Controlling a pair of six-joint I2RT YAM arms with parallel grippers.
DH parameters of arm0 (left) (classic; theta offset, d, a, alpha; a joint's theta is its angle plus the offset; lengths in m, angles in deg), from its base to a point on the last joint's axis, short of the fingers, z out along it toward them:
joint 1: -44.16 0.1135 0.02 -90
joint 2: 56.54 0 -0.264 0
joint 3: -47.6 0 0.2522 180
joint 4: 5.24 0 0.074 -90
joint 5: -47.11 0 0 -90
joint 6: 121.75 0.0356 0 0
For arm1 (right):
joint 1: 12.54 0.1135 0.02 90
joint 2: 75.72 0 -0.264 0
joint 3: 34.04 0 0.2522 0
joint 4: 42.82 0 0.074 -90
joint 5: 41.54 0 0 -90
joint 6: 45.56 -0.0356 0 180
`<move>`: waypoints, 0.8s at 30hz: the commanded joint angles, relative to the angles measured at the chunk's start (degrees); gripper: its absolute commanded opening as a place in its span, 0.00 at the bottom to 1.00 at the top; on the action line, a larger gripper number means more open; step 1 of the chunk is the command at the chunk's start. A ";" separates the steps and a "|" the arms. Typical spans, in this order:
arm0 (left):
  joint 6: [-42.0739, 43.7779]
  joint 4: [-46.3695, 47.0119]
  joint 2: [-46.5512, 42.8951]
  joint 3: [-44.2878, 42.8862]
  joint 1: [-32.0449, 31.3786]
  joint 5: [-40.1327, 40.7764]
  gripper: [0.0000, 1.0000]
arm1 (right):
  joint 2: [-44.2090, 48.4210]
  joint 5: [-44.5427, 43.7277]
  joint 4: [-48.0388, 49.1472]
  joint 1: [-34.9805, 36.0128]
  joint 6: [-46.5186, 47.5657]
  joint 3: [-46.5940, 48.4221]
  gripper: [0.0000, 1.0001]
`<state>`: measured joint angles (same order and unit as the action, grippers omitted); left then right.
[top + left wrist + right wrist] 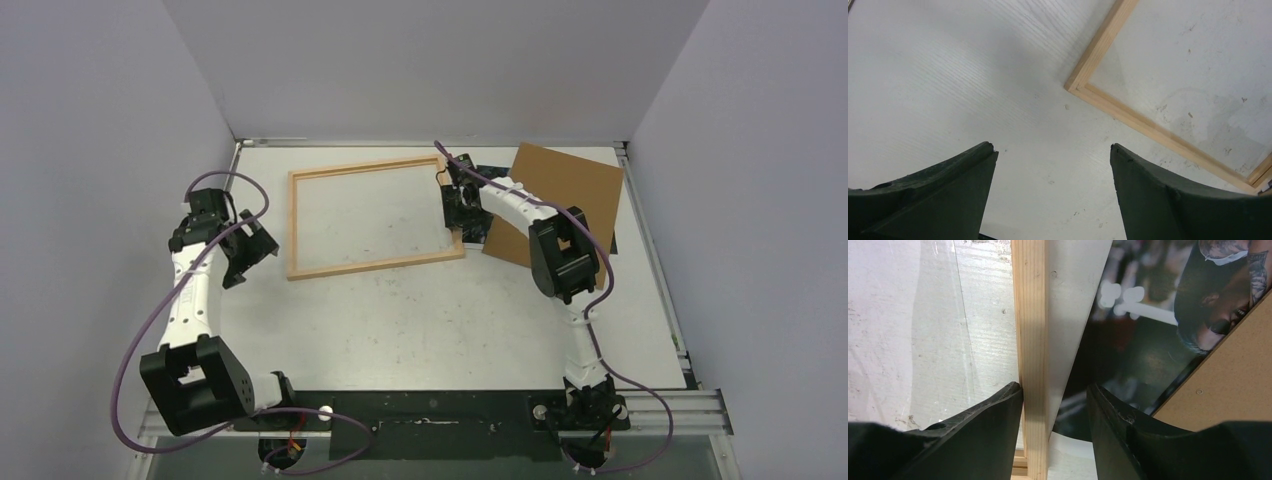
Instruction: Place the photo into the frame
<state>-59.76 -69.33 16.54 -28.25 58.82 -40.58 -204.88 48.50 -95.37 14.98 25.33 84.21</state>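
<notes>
The photo [1138,340] lies outside the frame [375,262], just right of its right rail and partly under the backing board [565,195]; insertion remains. The right gripper [1055,386] straddles that rail half-open without clamping it. The left gripper [1052,145] hangs wide open and empty near the frame's near-left corner.

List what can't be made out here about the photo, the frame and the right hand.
- Photo: in the top view, mostly under the backing board and right arm; in the right wrist view, cut off by board and picture edge.
- Right hand: whether its fingers touch the frame rail; shadowed in its wrist view, too small from above.
- Frame: left wrist view cuts off most of it.
</notes>
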 commanded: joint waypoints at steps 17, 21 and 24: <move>8.86 27.89 29.00 -5.02 9.19 -31.11 0.73 | 5.77 3.22 -1.12 -0.14 -0.93 -0.75 0.51; 9.08 27.97 33.22 -6.56 9.53 -39.58 0.61 | 6.60 3.53 -1.38 -0.82 -1.09 -0.78 0.51; 8.69 27.81 35.46 -6.93 9.98 -42.14 0.54 | 6.66 3.98 -1.52 -1.28 -1.33 -0.26 0.51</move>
<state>-51.96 -44.35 49.35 -32.84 68.26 -74.55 -203.38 52.06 -96.77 14.48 24.47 83.73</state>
